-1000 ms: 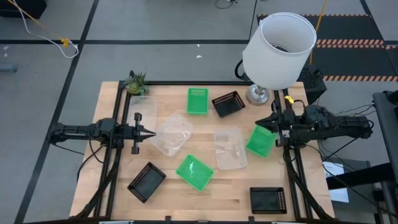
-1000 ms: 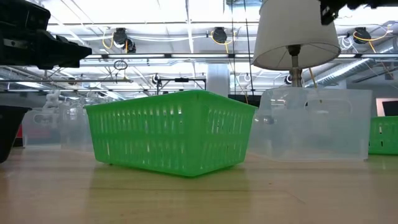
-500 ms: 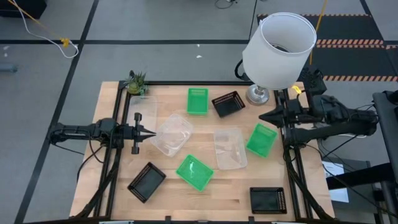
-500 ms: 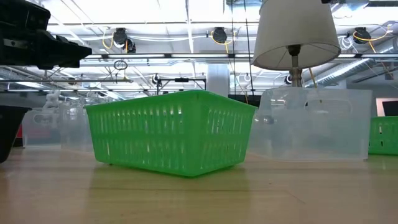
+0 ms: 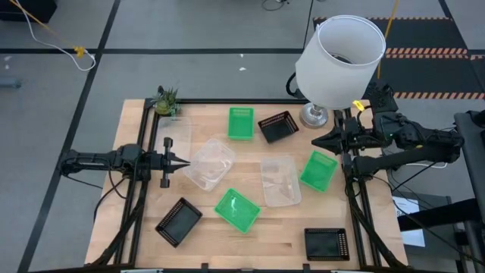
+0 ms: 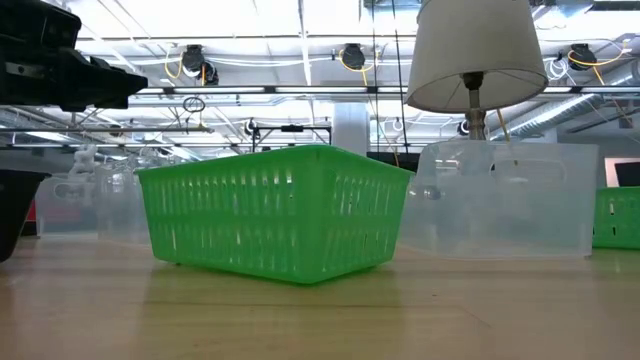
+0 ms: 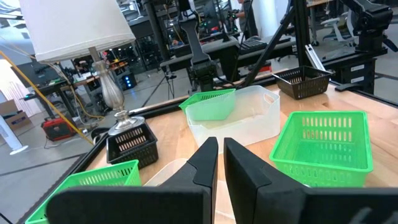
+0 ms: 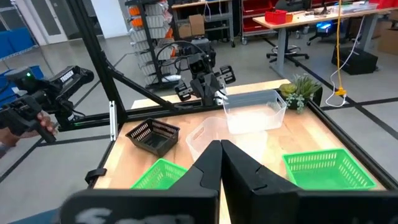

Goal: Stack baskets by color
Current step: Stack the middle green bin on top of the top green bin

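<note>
The right gripper (image 5: pixel 321 141) hangs closed and empty above a tilted green basket (image 5: pixel 318 171) near the lamp (image 5: pixel 337 61). The left gripper (image 5: pixel 182 162), nearly closed and empty, waits beside a clear basket (image 5: pixel 209 163)

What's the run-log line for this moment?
left gripper: shut, empty, beside clear basket | right gripper: shut, empty, above green basket | nothing stacked

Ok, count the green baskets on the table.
3: one green basket at the far edge by the black one, one below the right gripper, one near the front centre. None seems hidden.
</note>
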